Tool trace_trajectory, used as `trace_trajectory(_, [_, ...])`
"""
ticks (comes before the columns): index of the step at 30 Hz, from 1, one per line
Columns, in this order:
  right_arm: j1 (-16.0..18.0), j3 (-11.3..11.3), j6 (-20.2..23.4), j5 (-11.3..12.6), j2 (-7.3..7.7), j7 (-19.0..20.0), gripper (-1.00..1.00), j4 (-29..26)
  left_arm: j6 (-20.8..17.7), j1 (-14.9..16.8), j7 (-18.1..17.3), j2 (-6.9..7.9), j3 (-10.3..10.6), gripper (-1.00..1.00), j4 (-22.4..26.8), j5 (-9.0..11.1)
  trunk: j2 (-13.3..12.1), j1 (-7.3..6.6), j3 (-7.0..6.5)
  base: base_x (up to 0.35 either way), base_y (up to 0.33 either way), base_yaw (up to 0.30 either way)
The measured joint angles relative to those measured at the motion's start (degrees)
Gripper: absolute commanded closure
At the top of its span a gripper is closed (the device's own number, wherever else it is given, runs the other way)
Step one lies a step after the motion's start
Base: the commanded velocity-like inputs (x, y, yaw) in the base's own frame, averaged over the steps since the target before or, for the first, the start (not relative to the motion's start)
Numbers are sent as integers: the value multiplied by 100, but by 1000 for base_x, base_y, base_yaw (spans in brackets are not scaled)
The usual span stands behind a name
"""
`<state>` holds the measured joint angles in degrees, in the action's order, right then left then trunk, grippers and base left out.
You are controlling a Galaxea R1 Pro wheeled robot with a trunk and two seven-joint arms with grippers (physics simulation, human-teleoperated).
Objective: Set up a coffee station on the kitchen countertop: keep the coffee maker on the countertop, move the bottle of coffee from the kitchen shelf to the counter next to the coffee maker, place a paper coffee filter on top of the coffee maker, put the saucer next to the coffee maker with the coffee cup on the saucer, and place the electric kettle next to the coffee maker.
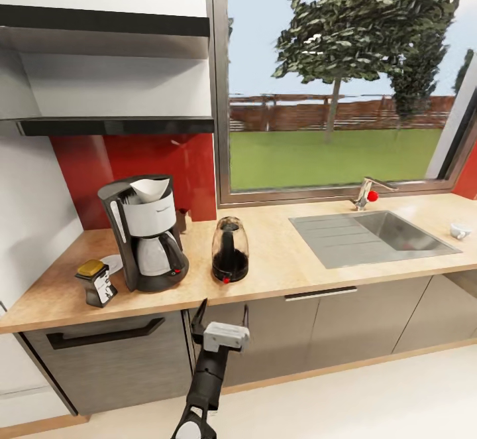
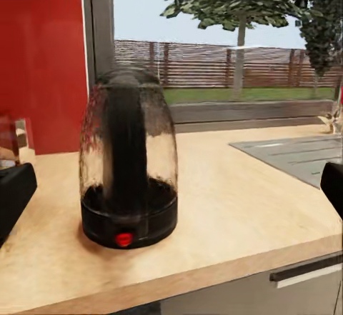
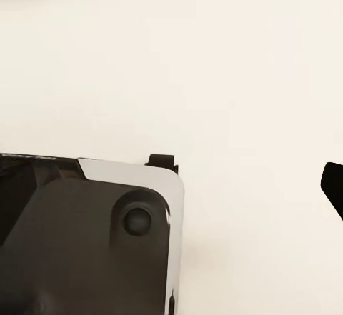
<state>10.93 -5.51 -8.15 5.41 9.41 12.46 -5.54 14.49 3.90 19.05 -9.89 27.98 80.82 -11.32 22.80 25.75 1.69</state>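
The coffee maker (image 1: 147, 233) stands on the wooden countertop (image 1: 285, 260), and most of the station is already gathered around it. The white paper coffee filter (image 1: 151, 189) sits as an open cone in the top of the machine. The bottle of coffee (image 1: 97, 282), dark and squarish with a yellow-orange cap, stands just beside the machine's base on the side away from the window (image 1: 331, 81). The electric kettle (image 1: 230, 250) stands near the machine on its window side, apart from it. The saucer (image 1: 112, 264) peeks out as a pale disc behind the bottle, close to the machine, largely hidden. What looks left is the coffee cup (image 1: 460, 230) — a small white shape well away from the machine, beyond the sink (image 1: 391, 230) near the counter's far end — which is not yet on the saucer. The kitchen shelf (image 1: 116, 125), a thin black slab above the machine, carries nothing visible.

The kettle is a rounded dome of dark tinted glass, glossy, on a black base with a red switch and a broad black handle. The counter is matte pale wood grain against a shiny red backsplash (image 1: 152, 167); the sink is brushed steel.

The left gripper (image 1: 220, 316) hangs below the counter edge in front of the kettle, its two fingers spread apart and holding nothing. For the right gripper, a black and grey body over pale floor gives no clue, so I cannot tell its state.
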Motion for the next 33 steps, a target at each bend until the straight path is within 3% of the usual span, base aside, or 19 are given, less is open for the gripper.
trace_trajectory(6, [0,0,-7,0,2,-1,-100,2,-742,43,258,5,56,-100,475,7,0,0,0,0,0,0])
trace_trajectory(12, [0,0,-9,0,4,0,-100,2,-1332,251,296,1,49,-100,581,-1,-1,0,0,0,0,0])
trace_trajectory(14, [0,0,-9,0,4,-1,-100,2,-1463,375,297,7,-5,-100,592,0,-1,0,0,0,0,0])
trace_trajectory(16, [0,0,-9,0,5,-1,-100,2,-1599,524,273,7,-201,-100,597,23,-1,0,0,0,0,0])
trace_trajectory(22, [0,0,-9,0,5,0,-100,3,-1709,584,281,11,-418,-100,600,24,-1,0,0,0,0,0])
trace_trajectory(33, [0,0,-9,0,5,0,-100,3,-1740,556,283,7,-451,-100,595,23,0,-2,0,180,0,0])
